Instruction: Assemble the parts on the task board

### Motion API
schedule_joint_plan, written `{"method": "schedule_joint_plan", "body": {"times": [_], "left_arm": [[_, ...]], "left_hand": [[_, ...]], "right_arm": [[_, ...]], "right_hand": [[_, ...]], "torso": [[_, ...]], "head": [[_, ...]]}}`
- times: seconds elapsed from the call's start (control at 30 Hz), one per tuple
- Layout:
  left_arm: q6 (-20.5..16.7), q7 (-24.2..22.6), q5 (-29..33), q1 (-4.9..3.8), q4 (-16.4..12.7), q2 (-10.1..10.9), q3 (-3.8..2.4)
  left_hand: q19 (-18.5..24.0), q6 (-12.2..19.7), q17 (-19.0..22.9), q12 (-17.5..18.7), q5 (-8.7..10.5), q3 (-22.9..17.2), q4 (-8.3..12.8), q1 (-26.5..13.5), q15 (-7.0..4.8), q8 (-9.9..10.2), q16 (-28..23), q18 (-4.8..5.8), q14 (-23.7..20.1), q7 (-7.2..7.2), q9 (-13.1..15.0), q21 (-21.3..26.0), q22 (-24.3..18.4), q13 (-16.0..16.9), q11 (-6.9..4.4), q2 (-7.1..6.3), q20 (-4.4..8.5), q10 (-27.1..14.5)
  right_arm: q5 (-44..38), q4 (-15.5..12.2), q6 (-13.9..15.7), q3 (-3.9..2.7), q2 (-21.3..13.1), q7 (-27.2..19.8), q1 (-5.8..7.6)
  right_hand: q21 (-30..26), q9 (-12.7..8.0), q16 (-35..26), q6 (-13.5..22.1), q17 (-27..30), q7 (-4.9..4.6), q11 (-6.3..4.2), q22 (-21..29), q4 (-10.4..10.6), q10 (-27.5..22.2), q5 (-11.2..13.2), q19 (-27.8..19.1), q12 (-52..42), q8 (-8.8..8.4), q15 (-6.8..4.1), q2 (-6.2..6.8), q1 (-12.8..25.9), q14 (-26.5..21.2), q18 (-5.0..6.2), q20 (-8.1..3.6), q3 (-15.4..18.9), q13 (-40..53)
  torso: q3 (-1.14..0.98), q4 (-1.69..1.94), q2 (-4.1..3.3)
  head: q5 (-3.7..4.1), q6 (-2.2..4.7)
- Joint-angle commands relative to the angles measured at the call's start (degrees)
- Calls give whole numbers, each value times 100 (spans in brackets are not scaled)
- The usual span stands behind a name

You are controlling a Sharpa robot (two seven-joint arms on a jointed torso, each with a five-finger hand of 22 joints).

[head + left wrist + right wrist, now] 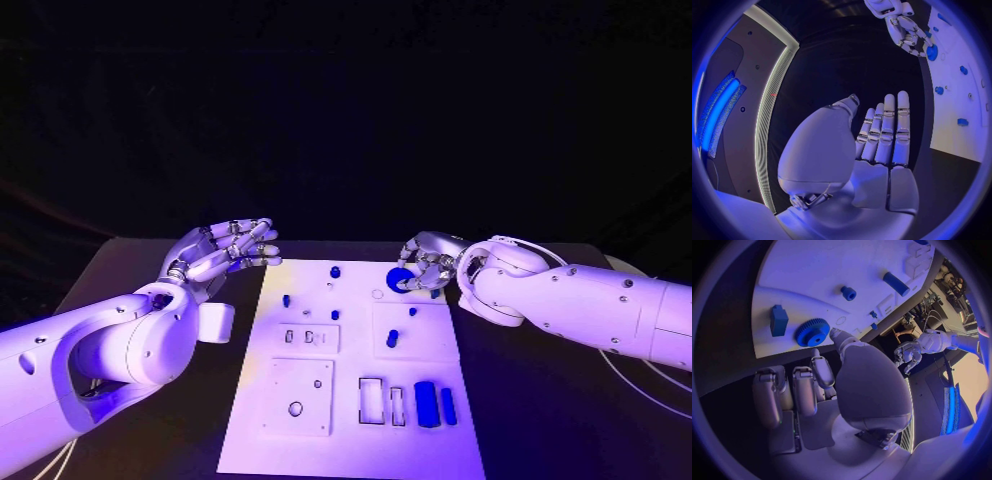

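black table (pixel 548 400) | left hand (pixel 231 250) off task board (pixel 346 440) | right hand (pixel 427 266) at gear (pixel 398 279)

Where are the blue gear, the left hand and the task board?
blue gear (pixel 812 332): right wrist view, its toothed face.
left hand (pixel 228 248): head view, middle of the hand.
task board (pixel 361 440): head view, bare near edge of the plate.

White board (pixel 353 440) on a black worktop (pixel 541 400), and the parts on it are blue: a toothed gear (pixel 812 332), a block (pixel 779 320), a bar (pixel 427 403). Both arms are white, the left hand (pixel 228 249) and right hand (pixel 427 264) silver. Behind it all, a plain black backdrop (pixel 346 110).
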State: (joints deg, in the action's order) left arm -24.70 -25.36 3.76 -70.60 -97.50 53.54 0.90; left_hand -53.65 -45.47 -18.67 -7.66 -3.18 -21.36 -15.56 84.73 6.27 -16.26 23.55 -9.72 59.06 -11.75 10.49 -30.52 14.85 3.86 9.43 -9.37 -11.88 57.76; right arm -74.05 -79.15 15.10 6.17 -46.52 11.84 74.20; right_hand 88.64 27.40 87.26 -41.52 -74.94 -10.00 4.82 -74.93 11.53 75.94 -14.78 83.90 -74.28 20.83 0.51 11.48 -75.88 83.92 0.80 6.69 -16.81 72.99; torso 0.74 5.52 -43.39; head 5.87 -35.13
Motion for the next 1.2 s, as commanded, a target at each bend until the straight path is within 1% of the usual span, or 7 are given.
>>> {"method": "schedule_joint_plan", "body": {"times": [0.03,0.33,0.47,0.73,1.03,1.1,1.2], "left_arm": [[117,-26,-25,-15,-8,-4,-5],[120,-23,-25,-15,-4,-1,-5],[123,-22,-25,-15,-3,-2,-6],[124,-18,-25,-15,0,0,-6],[126,-11,-25,-15,2,6,-6],[126,-9,-25,-15,3,7,-6],[127,-9,-29,-15,6,7,-6]], "left_hand": [[-17,9,-6,37,19,-36,-5,52,3,30,2,-64,-36,-109,-5,-34,5,-7,19,-10,11,16],[-12,10,-11,43,19,-40,-4,52,3,32,2,-63,-38,-107,-6,-42,10,-7,18,-10,11,17],[-12,10,-11,43,19,-40,-4,52,3,32,2,-63,-38,-107,-6,-42,10,-7,18,-10,11,17],[-12,10,-11,43,19,-40,-4,52,3,32,2,-63,-38,-107,-6,-42,10,-7,18,-10,11,17],[-12,10,-11,43,19,-40,-4,52,3,32,2,-63,-38,-107,-6,-42,10,-7,18,-10,11,17],[-12,10,-11,43,19,-40,-4,52,3,32,2,-63,-38,-107,-6,-42,10,-7,18,-10,11,17],[-12,10,-11,43,19,-40,-4,52,3,32,2,-63,-38,-107,-6,-42,10,-7,18,-10,11,17]], "right_arm": [[-71,47,-155,2,24,76,-15],[-111,115,-182,4,73,87,-34],[-115,134,-210,4,100,88,-36],[-180,184,-253,4,141,96,-40],[-640,179,-329,5,142,139,-50],[-748,172,-350,5,139,144,-52],[-836,160,-371,6,134,149,-55]], "right_hand": [[40,11,24,32,-786,3,26,-1362,4,-1,-43,497,-28,38,36,1,-83,461,-39,36,4,18],[44,18,30,38,-801,1,27,-1369,7,-7,-92,502,-37,59,38,-4,-118,464,-41,38,-17,26],[46,20,32,38,-805,1,27,-1372,6,-4,-100,504,-43,64,38,-8,-128,464,-41,38,-25,32],[55,33,42,26,-826,-1,27,-1387,-13,12,-132,515,-83,110,39,-39,-220,468,-46,41,-108,71],[84,41,59,-47,-864,-1,24,-1431,-94,103,-202,549,-206,183,37,-59,-394,474,-58,38,-300,191],[92,26,66,-90,-878,3,20,-1444,-154,135,32,559,-255,204,34,-55,-490,476,-61,39,-478,237],[107,16,75,-108,-901,1,20,-1465,-175,165,86,576,-294,211,36,-32,-508,481,-67,38,-562,274]], "torso": [[-3,-1,3],[-4,2,4],[1,5,6],[2,9,5],[3,16,10],[3,18,11],[4,19,11]], "head": [[-5,-13],[3,-23],[5,-32],[10,-51],[17,-62],[21,-63],[21,-67]]}}
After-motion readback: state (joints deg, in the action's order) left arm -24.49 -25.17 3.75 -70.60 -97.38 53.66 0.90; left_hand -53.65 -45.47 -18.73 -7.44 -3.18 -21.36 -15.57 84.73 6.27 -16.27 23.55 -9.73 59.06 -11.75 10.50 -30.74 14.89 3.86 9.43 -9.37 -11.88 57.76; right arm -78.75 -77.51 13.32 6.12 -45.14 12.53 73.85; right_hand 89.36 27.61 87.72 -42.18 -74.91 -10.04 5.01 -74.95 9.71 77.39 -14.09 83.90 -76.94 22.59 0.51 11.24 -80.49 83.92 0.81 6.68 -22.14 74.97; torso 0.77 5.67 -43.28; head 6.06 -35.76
